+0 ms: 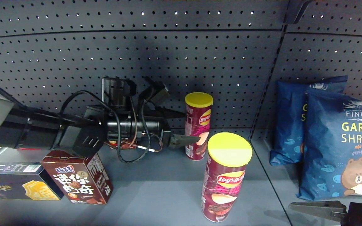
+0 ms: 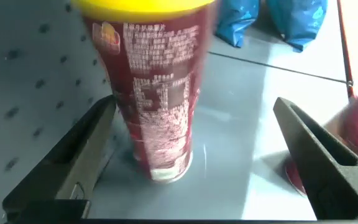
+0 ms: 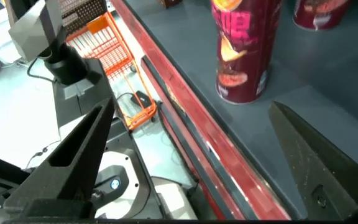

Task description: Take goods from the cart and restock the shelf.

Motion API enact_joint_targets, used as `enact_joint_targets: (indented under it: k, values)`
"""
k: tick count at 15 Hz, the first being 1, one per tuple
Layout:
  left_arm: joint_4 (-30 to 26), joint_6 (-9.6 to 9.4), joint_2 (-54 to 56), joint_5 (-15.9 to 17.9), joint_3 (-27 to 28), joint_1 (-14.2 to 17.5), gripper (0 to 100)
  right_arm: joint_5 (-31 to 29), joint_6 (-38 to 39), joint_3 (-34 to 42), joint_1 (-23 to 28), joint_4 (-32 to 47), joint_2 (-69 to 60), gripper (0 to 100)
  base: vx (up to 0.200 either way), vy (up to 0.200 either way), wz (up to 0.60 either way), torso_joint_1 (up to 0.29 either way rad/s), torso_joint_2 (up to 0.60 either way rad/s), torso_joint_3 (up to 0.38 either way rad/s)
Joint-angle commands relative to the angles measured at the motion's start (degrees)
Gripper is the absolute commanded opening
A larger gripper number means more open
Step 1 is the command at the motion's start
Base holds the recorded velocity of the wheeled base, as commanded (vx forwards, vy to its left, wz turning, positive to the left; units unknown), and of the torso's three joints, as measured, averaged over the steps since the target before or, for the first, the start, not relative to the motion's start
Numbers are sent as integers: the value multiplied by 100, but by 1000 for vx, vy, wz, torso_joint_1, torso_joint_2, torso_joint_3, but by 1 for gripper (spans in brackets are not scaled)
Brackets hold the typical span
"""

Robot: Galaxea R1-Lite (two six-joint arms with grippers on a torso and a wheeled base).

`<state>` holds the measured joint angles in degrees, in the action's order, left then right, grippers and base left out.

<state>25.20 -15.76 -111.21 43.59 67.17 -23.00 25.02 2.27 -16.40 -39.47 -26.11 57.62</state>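
Left gripper spread wide, holding nothing, one finger on each side of the rear can. The can stands at the back of the shelf, upright, long axis vertical, yellow lid up. Best retreat: straight back and level, so neither finger clips it. Right gripper likewise spread, empty.
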Motion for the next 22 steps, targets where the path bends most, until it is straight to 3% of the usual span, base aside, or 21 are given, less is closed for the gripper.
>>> enact_joint_targets:
  k: [1,7,10,11,12,13,15,18,20,22]
  values:
    - [3,-6,531,-9,-363,129,100,21,28,110,-8,1,12,100,0,0,0,0,0,0]
    - [-6,21,1902,-9,-1488,393,100,-32,72,128,19,1,144,100,0,0,0,0,0,0]
    - [-94,267,2745,-580,-1945,428,100,-665,81,-48,-43,89,346,100,0,0,0,0,0,0]
    - [-533,267,3044,-800,-2041,411,100,-858,81,-162,-43,185,434,100,0,0,0,0,0,0]
    - [-850,258,3194,-844,-2059,384,100,-990,81,-312,1,282,566,100,0,0,0,0,0,0]
    - [-999,258,3255,-993,-2103,384,100,-1491,81,-514,63,458,768,100,0,0,0,0,0,0]
    - [-1017,258,3273,-1178,-2094,376,100,-1974,81,-813,63,590,1093,100,0,0,0,0,0,0]
    - [-955,205,3203,-1327,-2164,384,100,-2027,46,-769,80,599,1339,100,0,0,0,0,0,0]
    - [-938,12,3097,-1450,-2182,437,100,-2211,37,-777,133,625,1436,100,0,0,0,0,0,0]
    - [-947,-15,2956,-1477,-2094,437,100,-2273,19,-909,238,625,1673,100,0,0,0,0,0,0]
